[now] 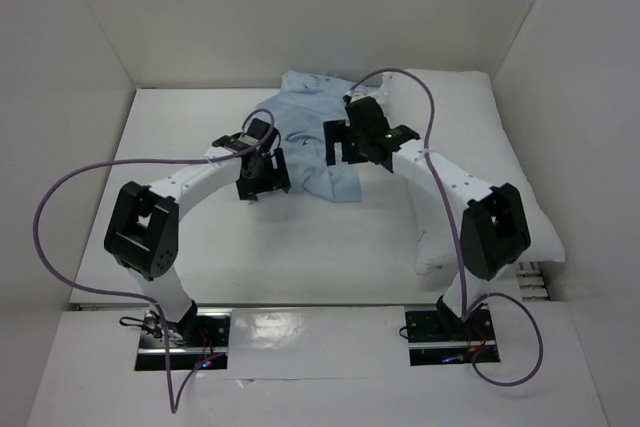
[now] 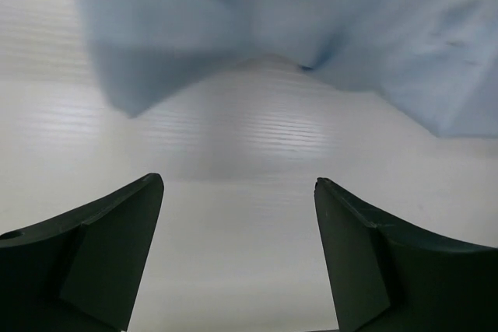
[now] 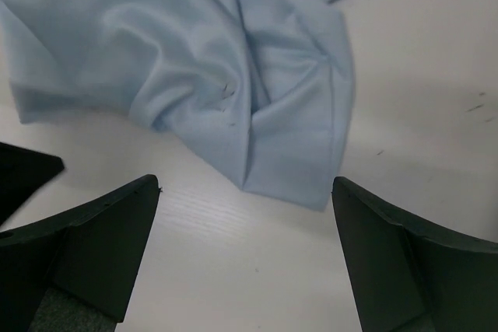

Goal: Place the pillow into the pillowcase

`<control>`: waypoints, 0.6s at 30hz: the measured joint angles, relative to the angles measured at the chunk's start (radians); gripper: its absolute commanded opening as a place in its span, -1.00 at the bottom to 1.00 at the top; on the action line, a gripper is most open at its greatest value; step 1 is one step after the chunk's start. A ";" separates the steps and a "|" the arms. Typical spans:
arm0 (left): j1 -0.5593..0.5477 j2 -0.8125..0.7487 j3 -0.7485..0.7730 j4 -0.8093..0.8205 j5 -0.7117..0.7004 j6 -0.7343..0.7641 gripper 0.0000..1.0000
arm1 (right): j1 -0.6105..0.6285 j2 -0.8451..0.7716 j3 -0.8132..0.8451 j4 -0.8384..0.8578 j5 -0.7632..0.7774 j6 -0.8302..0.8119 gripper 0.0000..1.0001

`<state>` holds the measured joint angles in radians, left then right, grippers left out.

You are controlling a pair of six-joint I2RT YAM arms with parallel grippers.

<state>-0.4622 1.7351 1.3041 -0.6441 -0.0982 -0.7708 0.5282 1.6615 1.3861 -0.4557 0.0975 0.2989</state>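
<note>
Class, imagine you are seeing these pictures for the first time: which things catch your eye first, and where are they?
A crumpled pale blue pillowcase lies at the middle far side of the white table, with a plump white pillow stretched along the right edge beside it. The left arm and right arm curve in toward the cloth's near edge, jaws wide open and holding nothing.

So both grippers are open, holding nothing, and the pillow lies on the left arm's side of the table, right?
Not quite. The pillow lies on the right arm's side of the table, as the top external view shows. The rest holds: the left gripper and the right gripper are open, holding nothing.
</note>
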 measured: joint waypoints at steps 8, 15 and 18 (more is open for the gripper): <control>0.175 -0.040 -0.156 0.047 0.005 0.011 0.76 | 0.074 0.177 0.002 -0.046 -0.003 -0.012 0.99; 0.182 0.047 -0.156 0.117 0.031 0.019 0.53 | 0.074 0.250 0.006 -0.045 0.046 -0.008 0.96; 0.197 0.072 -0.150 0.142 0.044 0.029 0.23 | 0.069 0.291 0.006 -0.043 0.058 -0.004 0.83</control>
<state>-0.2653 1.8069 1.1545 -0.5022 -0.0544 -0.7422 0.5972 1.9530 1.3922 -0.4992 0.1555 0.2951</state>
